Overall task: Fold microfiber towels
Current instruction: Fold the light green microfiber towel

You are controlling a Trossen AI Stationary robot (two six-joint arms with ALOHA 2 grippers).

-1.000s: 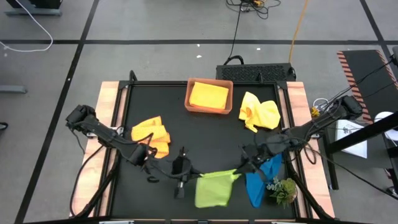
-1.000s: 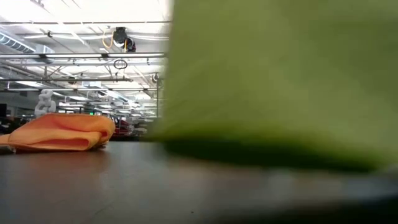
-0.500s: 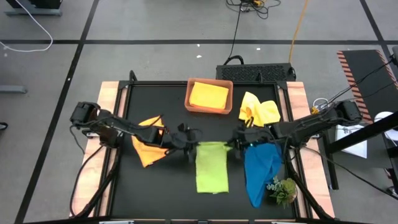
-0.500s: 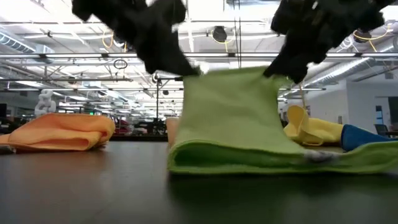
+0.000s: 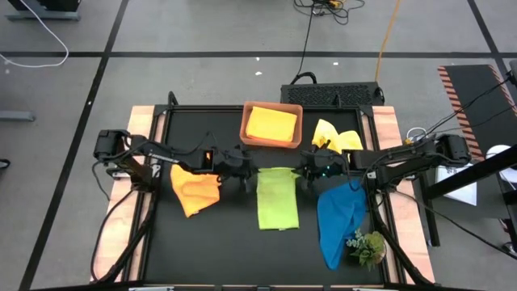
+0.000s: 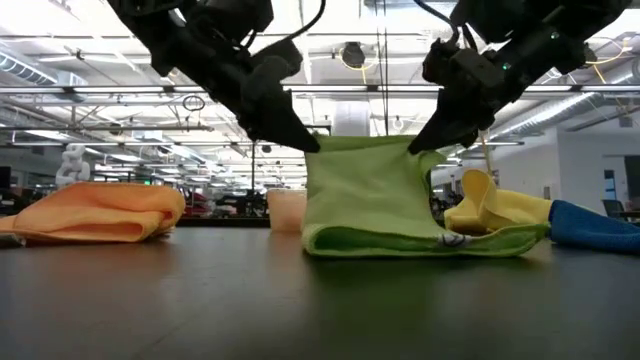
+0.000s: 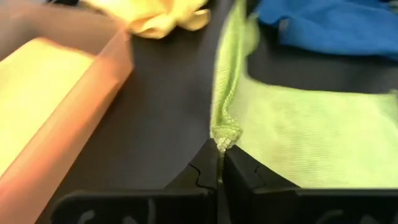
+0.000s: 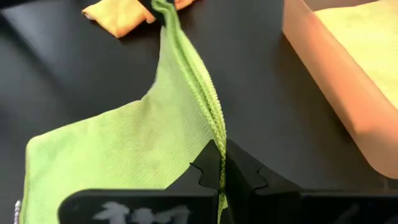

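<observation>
Both arms have carried the lime green towel (image 5: 277, 198) away from the table's near edge toward the terracotta tray (image 5: 271, 142) over the last second, and the cloth that hung across the low camera now lies doubled on the black table (image 5: 226, 250), its fold toward me and its far edge raised. I am midway through the fold: the left gripper (image 5: 247, 172) pinches one far corner, its jaws pressed together on a nub of green cloth, as the left wrist view shows (image 7: 219, 163), and the right gripper (image 5: 307, 170) pinches the other corner in the same way (image 8: 221, 163). From the low view both grippers hold that edge up off the table, stretched taut between them, the arms slanting down to it from either side. My next move, as I judge it, is to lower the lifted edge flat, let go of both corners and check that the layers line up. Around it, the orange towel (image 5: 195, 188) lies bunched to the left, the blue towel (image 5: 339, 218) is spread to the right, one yellow towel (image 5: 271, 124) sits folded in the tray and another yellow towel (image 5: 335, 136) is crumpled beside it.
</observation>
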